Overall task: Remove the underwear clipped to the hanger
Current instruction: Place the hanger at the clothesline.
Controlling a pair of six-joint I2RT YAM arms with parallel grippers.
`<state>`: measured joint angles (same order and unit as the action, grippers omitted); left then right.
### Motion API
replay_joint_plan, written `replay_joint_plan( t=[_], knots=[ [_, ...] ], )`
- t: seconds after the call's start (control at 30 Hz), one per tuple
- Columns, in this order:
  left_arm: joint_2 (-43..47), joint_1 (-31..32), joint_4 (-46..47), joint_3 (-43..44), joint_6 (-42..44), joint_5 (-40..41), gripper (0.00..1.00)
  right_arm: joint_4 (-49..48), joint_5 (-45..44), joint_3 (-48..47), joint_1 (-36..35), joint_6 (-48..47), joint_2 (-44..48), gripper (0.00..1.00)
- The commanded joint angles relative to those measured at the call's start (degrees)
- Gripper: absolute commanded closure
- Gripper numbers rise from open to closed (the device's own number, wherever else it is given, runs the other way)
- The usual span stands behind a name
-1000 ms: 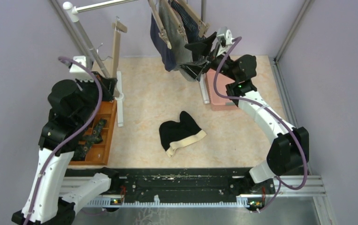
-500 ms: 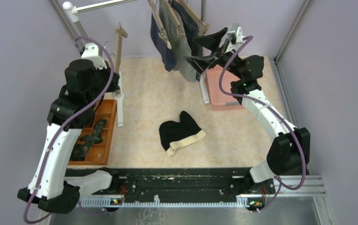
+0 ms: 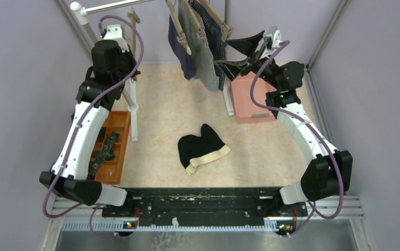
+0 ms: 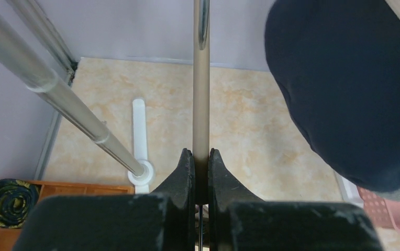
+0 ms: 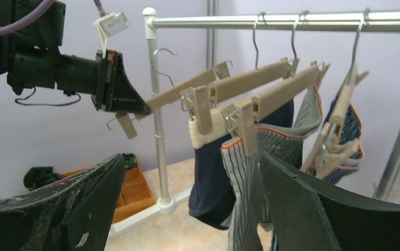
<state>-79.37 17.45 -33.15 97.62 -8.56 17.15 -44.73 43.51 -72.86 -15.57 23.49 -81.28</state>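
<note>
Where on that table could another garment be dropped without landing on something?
Bare tabletop lies between the wooden tray and the black underwear, and right of it, in front of the pink basket. Mostly bare under the hanging garments.

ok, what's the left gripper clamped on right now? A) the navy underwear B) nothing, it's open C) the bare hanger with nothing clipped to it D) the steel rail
C: the left gripper has its fingers closed on the bar of the empty hanger, and the right wrist view shows that grip at the hanger's end.
</note>
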Motion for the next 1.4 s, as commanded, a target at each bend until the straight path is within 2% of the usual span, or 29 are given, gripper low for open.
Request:
replay_joint_plan(
  t=[0.0, 0.2, 0.33, 0.47, 0.83, 1.07, 1.37],
  knots=[
    [-1.22, -4.16, 5.74, 4.84, 1.0, -2.54, 1.0, 2.59, -1.17, 1.18, 1.14, -3.26, 2.62, 0.01],
    [-3.5, -5.5, 6.54, 10.54, 3.72, -2.44, 1.0, 9.96, -1.24, 0.91, 1.42, -7.72, 2.14, 0.01],
    [-3.28, -5.5, 6.74, 11.61, 3.74, -3.5, 1.0, 27.25, -2.78, -2.16, 1.42, -16.67, 0.36, 0.01],
    [-2.75, -5.85, 6.33, 11.89, 4.97, -2.06, 1.0, 35.76, -4.38, 1.68, 1.45, -21.8, 1.15, 0.01],
    [-2.72, -8.16, 8.88, 8.3, 4.63, -5.28, 1.0, 39.86, -5.54, 11.49, 1.09, -23.12, 7.97, 0.01],
    [-5.24, -9.29, 9.94, 9.41, 4.14, -6.67, 1.0, 45.3, -5.73, 13.45, -0.41, -27.02, 9.71, 0.01],
    [-9.33, -9.54, 11.97, 12.2, 4.21, -6.54, 1.0, 46.72, -9.6, 15.48, -1.03, -29.55, 11.22, 0.01]
  ],
)
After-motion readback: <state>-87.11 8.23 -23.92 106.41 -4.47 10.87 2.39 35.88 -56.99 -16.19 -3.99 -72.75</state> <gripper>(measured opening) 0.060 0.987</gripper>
